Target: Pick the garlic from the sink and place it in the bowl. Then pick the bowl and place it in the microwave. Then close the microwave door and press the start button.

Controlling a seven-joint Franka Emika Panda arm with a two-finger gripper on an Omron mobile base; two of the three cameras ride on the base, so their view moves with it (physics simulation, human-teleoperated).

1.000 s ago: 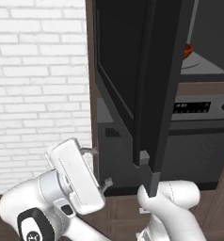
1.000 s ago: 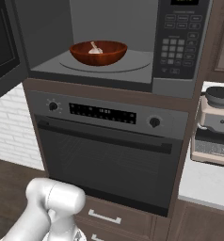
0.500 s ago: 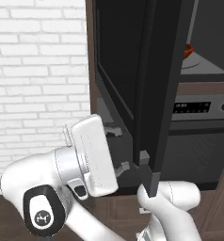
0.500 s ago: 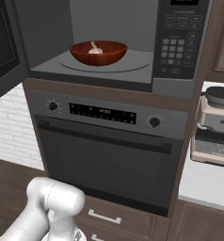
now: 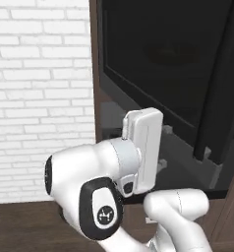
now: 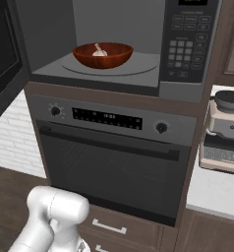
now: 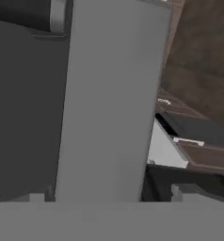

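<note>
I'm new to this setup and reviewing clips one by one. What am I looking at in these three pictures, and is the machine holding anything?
It is a rendered kitchen with a white robot arm on a driving base. Two cameras sit on the base, behind the arm to its left and right; the third looks out from the hand. In the right base view the microwave stands open, with the bowl inside and the garlic in it. Below is an oven; a coffee machine stands to the right. In the left base view the microwave door hangs open above the arm. The end effector is open and holds nothing.

Flat even rendered light, soft shadows; coarse, slightly blurred edges, no glare
</note>
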